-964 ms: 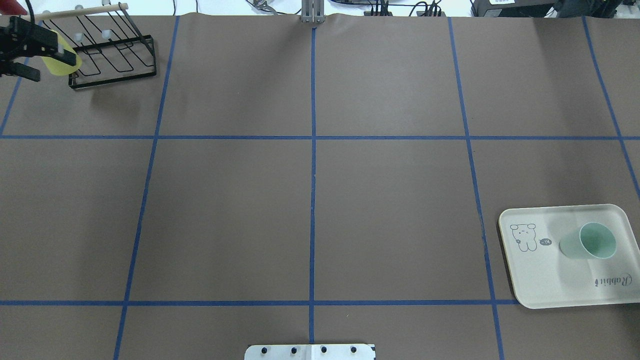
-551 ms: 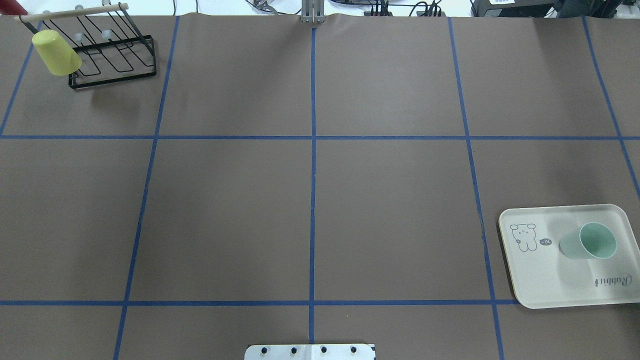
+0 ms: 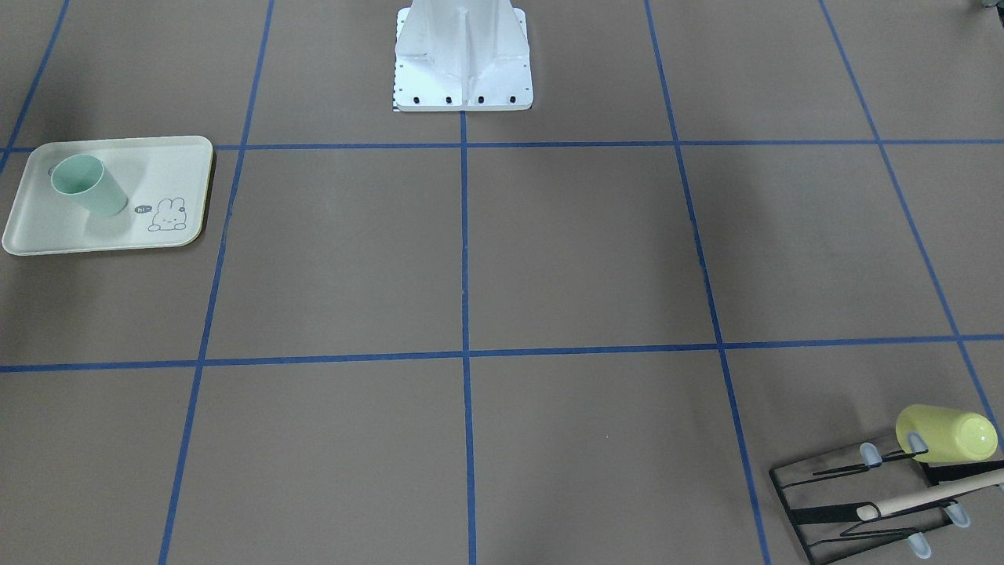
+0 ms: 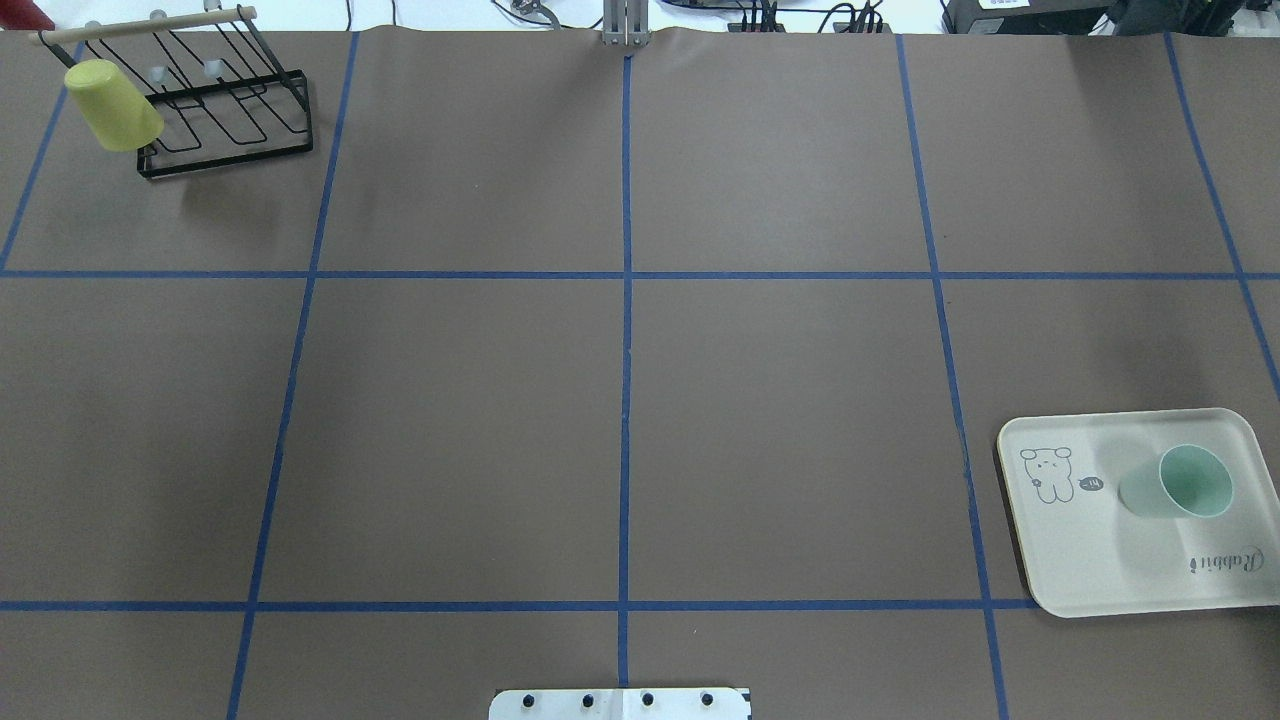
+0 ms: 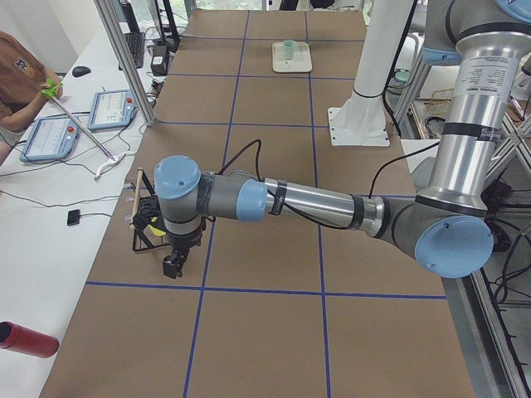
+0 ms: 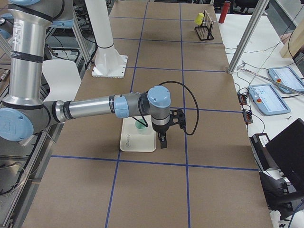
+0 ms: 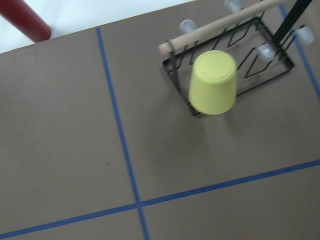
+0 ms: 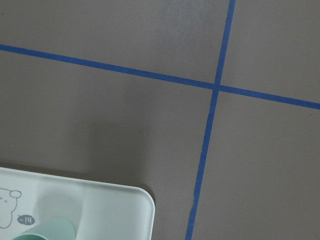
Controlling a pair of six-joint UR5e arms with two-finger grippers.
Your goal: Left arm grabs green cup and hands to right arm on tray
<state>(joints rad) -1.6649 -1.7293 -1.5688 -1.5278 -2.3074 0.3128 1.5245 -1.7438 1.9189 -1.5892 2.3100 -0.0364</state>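
Note:
The green cup stands upright on the tray at the table's right, open end up. It also shows in the front view and small in the right side view. Its rim peeks into the right wrist view on the tray. My right gripper hangs beside the tray, apart from the cup. My left gripper hangs near the rack at the far left. Both show only in side views, so I cannot tell whether they are open or shut.
A yellow-green cup hangs upside down on a black wire rack at the far left corner, also in the left wrist view. A red cylinder stands off the table's end. The robot base is mid-table at the near edge.
My left gripper, beside the yellow-green cup a second ago, has drawn out of the overhead view. The yellow-green cup stays on the rack. The green cup and tray have not moved.

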